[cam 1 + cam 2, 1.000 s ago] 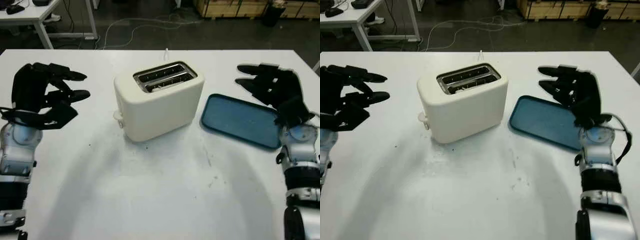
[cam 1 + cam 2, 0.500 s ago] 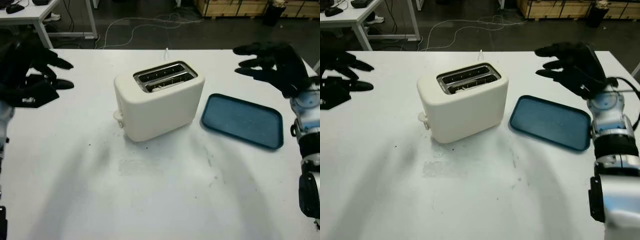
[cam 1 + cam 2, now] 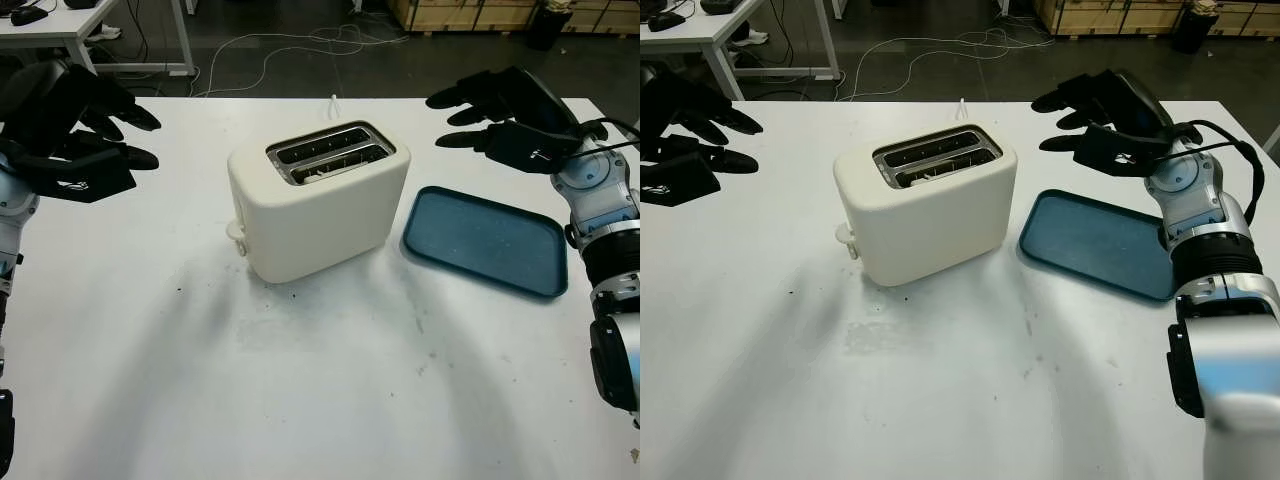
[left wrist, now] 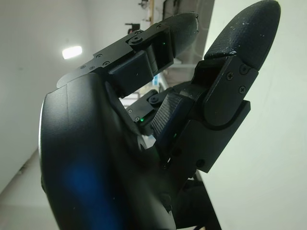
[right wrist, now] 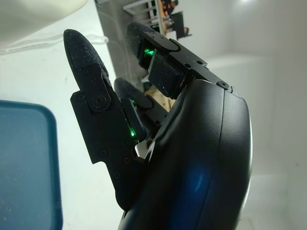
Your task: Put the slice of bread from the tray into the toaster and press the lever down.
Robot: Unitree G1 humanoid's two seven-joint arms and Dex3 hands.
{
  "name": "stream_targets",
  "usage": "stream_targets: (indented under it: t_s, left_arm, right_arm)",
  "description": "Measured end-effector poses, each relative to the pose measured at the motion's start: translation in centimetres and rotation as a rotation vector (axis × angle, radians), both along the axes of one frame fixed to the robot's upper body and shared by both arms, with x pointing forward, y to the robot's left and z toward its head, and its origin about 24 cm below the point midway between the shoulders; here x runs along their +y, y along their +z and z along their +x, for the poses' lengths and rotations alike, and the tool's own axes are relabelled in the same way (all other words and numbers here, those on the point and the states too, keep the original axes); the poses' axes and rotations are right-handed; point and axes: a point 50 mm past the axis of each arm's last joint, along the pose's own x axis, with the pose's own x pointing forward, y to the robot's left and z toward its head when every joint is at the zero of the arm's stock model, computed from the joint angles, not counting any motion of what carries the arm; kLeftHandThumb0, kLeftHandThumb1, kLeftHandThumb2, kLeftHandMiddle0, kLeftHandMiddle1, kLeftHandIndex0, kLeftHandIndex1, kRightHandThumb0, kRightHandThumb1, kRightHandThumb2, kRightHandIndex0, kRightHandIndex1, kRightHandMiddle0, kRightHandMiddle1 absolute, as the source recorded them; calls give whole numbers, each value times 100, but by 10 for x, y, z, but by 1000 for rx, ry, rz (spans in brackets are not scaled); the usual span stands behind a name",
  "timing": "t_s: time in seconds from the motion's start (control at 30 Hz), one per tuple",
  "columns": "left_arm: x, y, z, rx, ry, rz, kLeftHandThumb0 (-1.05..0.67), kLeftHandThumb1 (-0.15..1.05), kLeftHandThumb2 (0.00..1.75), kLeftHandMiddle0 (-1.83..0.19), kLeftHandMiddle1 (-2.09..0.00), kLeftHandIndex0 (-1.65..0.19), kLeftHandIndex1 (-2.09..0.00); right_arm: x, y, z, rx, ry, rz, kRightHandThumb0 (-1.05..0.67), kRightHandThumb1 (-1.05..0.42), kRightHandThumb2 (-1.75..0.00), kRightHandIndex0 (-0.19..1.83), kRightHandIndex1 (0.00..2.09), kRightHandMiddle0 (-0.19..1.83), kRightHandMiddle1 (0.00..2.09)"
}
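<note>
A white counter (image 3: 300, 400) carries two things; a cream toaster (image 3: 318, 200) stands near its middle, slots upward; a blue tray (image 3: 485, 240) lies flat just beside the toaster, toward the right edge; small dark specks mark the surface.

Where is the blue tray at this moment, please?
In the left eye view the blue tray lies on the white table, on the robot's right side, just beside the toaster, with the open right hand above its far edge.

White work table in a lab

The table (image 3: 300, 400) bears faint scuffs. Behind it, cables (image 3: 290, 45) trail on the dark floor, 1 second table (image 3: 60, 25) far left, wooden crates (image 3: 480, 15) far right.
</note>
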Motion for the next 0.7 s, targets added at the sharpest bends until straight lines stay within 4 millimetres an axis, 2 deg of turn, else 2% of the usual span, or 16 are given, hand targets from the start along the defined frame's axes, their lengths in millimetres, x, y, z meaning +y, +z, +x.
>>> stream_targets:
  t_s: [0.7]
  left_arm:
    - [-4,-16,1,54,-13,5,-105,70,0,-128,-32,-127,0]
  right_arm:
    - [3,5,-1,-27,30,-4,-54,-76,0,101,3,92,1]
